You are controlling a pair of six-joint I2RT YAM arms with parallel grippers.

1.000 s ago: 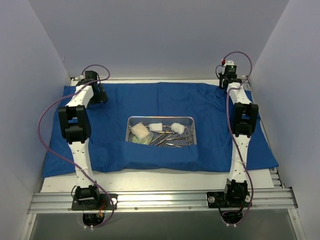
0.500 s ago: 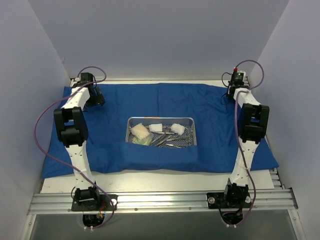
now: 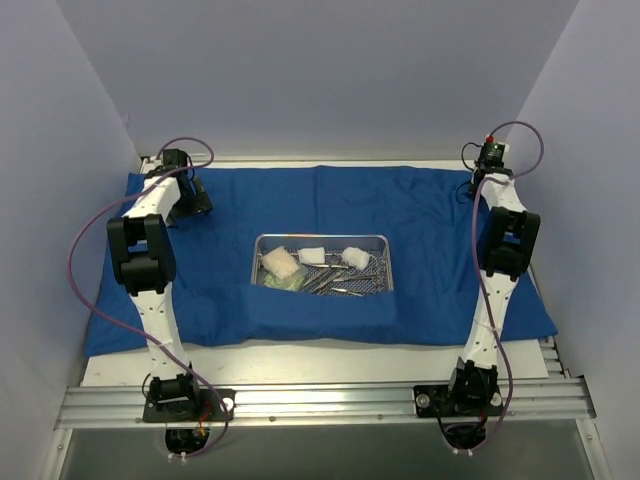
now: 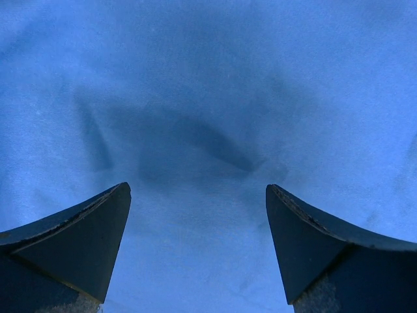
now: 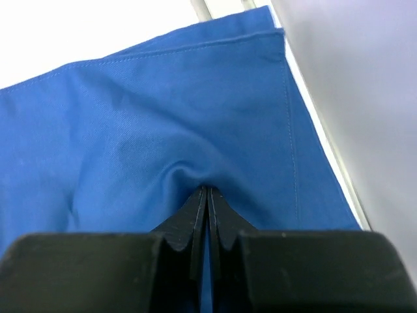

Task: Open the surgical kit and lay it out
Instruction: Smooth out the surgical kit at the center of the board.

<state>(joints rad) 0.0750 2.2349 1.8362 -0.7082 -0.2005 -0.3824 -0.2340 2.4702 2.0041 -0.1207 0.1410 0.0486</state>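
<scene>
The blue cloth (image 3: 420, 220) lies spread over the table with the steel mesh tray (image 3: 320, 237) on its middle. In the tray are white gauze pads (image 3: 312, 255) and steel instruments (image 3: 345, 280). A near fold of cloth (image 3: 320, 310) laps over the tray's front edge. My left gripper (image 3: 195, 205) hangs open just above the cloth (image 4: 208, 98) at the far left corner; the left gripper (image 4: 198, 189) has nothing between its fingers. My right gripper (image 3: 478, 187) is at the far right corner. In its wrist view the right gripper (image 5: 207, 190) is shut on a pinched ridge of cloth (image 5: 130, 117).
The enclosure's right wall (image 5: 365, 78) stands close beside the right gripper, past the cloth's hemmed corner. Bare white table (image 3: 300, 360) shows in front of the cloth, with an aluminium rail (image 3: 320, 400) carrying both arm bases. The left wall (image 3: 60, 200) is close to the left arm.
My right arm has swung outward toward the far right corner, drawing the pinched cloth with it. My left arm has shifted slightly left over the far left corner, jaws still open.
</scene>
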